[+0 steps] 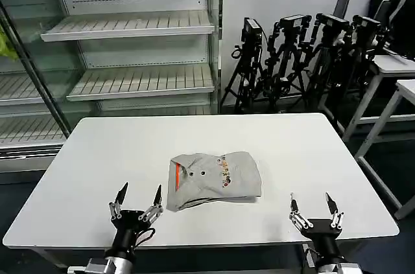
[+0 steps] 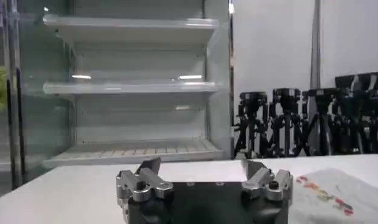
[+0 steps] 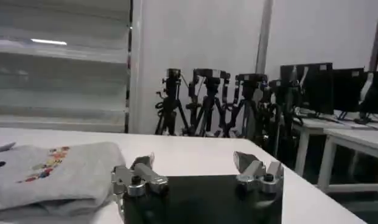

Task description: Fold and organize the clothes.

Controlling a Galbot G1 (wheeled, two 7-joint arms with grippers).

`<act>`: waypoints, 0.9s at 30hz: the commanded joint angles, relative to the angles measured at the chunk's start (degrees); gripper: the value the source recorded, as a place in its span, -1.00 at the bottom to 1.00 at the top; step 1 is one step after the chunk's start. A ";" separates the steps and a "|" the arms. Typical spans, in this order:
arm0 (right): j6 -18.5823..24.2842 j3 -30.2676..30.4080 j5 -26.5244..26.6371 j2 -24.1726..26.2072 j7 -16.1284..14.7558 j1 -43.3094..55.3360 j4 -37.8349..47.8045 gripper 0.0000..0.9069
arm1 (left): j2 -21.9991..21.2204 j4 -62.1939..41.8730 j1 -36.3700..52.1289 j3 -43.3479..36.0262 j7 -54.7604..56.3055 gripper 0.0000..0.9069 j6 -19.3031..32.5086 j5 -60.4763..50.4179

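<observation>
The clothes are one light grey T-shirt [image 1: 214,179], folded into a compact bundle near the middle of the white table [image 1: 130,151], with an orange-red label at its left edge and a coloured print on top. My left gripper [image 1: 139,196] stands open at the table's front, just left of the shirt, nothing between its fingers. My right gripper [image 1: 311,200] is open at the front right, apart from the shirt. The left wrist view has the left gripper [image 2: 199,165] with the shirt [image 2: 335,195] beside it. In the right wrist view the right gripper [image 3: 195,161] stands beside the shirt [image 3: 52,173].
Empty white shelving [image 1: 130,54] stands behind the table at the left. Several black tripods [image 1: 298,60] line the wall at the back right. More white tables [image 1: 395,86] stand at the far right.
</observation>
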State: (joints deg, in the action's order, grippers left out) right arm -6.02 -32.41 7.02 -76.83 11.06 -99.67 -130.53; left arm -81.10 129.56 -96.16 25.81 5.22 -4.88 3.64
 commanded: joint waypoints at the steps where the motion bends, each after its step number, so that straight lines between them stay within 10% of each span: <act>1: 1.02 0.96 -0.46 -0.30 -0.02 0.42 1.19 1.00 | -0.13 0.39 -2.90 0.28 -0.66 1.00 0.87 -1.73; 27: 0.28 2.57 -4.66 -0.50 -1.39 -1.20 -0.47 1.00 | -0.54 1.36 -4.62 -0.34 -0.76 1.00 1.70 -1.70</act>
State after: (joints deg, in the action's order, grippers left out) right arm -5.14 -30.72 5.18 -76.55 10.51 -100.73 -131.36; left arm -81.69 130.97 -100.46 25.71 4.51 -3.37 2.03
